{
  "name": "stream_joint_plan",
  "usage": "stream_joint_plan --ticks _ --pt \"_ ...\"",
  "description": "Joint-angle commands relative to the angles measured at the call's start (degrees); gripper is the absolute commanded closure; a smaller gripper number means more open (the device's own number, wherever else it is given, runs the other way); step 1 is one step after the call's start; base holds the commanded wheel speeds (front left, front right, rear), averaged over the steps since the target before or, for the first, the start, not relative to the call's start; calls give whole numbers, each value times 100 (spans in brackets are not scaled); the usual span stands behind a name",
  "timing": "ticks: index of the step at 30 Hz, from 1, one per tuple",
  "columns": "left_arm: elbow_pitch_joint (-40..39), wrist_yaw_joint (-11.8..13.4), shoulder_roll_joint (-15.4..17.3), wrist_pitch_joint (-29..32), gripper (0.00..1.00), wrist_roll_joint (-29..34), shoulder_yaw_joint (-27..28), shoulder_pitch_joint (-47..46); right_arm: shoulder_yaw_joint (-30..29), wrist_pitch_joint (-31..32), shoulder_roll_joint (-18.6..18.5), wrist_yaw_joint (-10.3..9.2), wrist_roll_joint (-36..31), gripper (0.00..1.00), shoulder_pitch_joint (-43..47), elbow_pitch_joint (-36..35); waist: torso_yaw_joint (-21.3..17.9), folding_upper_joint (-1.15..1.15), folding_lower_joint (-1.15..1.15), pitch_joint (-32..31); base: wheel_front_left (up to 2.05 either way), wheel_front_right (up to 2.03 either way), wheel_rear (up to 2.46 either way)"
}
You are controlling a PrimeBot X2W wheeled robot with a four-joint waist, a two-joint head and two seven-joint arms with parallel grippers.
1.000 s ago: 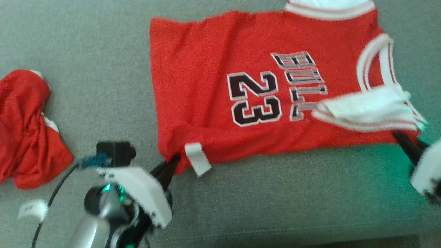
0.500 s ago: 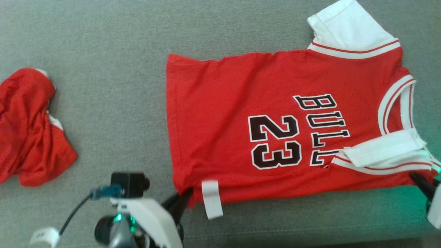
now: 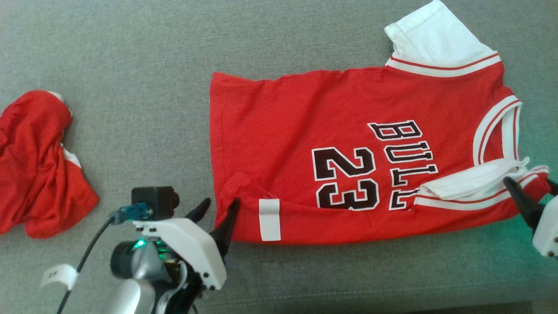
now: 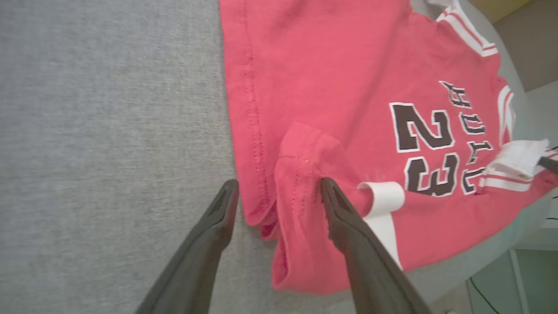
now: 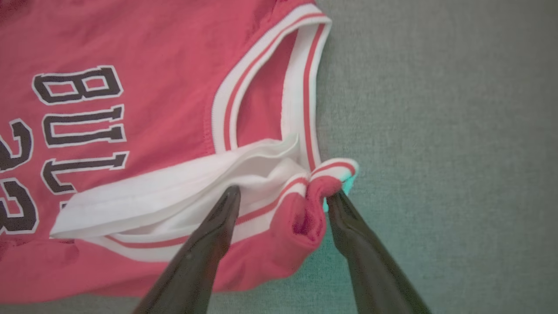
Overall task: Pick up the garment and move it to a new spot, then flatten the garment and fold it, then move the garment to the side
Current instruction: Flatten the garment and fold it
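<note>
The garment (image 3: 305, 122) is a red jersey with "BULL 23" in black and white-trimmed sleeves, spread on the grey cushion. My left gripper (image 3: 219, 205) stands open at the hem's near corner. In the left wrist view the left gripper (image 4: 279, 187) straddles a bunched fold of the garment (image 4: 327, 65). My right gripper (image 3: 529, 185) is open at the near shoulder. The right wrist view has the right gripper (image 5: 283, 194) on either side of the crumpled red and white strap end of the garment (image 5: 152, 52).
A second red garment (image 3: 39, 174) lies crumpled at the far left. A white label (image 3: 269, 220) lies on the jersey's near edge. The grey cushion (image 3: 130, 65) ends in a front edge just below the jersey.
Both grippers have opened and let go of the jersey's near corners. The near edge now lies slack and bunched on the cushion. The jersey shifted early on.
</note>
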Motion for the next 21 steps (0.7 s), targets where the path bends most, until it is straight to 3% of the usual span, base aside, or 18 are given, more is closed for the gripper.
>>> stream_joint_plan --ticks 1,6,12,16,21 --pt "-273 55 146 -42 0 127 217 11 35 -28 -279 -4 42 0 -251 -343 -7 0 0 8 0 0 0" --pt "-709 190 430 14 0 408 314 37 62 159 -528 -4 164 0 -577 -722 64 0 0 58 0 0 0" --pt "-882 151 426 67 0 511 337 -603 53 324 -615 -4 163 0 -1254 -826 244 0 0 255 0 0 0" --pt "-391 1 227 212 0 534 199 -1609 237 446 -559 -4 -21 0 -2194 -479 398 0 0 637 0 0 0" --pt "768 -178 -100 317 0 586 40 -2947 561 505 -504 -4 -452 0 -3467 375 607 0 0 1163 0 0 0"
